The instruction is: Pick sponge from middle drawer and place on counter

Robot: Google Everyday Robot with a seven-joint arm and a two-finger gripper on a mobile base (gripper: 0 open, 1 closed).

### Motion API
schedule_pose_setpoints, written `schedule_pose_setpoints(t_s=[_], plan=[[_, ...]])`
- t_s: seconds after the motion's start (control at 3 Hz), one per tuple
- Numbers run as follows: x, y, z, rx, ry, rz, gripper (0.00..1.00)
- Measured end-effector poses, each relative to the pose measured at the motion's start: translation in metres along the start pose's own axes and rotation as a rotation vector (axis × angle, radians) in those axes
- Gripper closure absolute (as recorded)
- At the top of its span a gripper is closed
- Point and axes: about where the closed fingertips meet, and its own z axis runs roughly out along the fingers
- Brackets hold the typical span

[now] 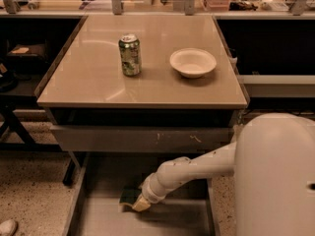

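Note:
The sponge (128,196) is held in my gripper, just off the floor of the open middle drawer (162,222), near its left side, with its dark green face up and a yellow edge showing. My gripper (140,204) is down inside the drawer, right at the sponge's right edge, and its pale tip holds the sponge. The white arm reaches in from the lower right. The beige counter (98,77) is above, behind the drawers.
A green can (130,54) and a white bowl (193,62) stand on the counter. A grey drawer front with pale scratches (142,139) sits just under the counter, above the open drawer. My white body (278,181) fills the lower right. Speckled floor is at the left.

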Motion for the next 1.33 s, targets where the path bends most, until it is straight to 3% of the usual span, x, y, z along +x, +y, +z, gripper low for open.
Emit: schedule_pose_setpoints(t_s=[0.67,1.0,1.33], plan=[[-0.036,0.035,-0.098,0.053,-0.017,-0.01,1.0],[-0.058,0.051,-0.139,0.077,-0.03,-0.058,1.0],[-0.059,0.053,-0.141,0.077,-0.028,-0.062,1.0]])
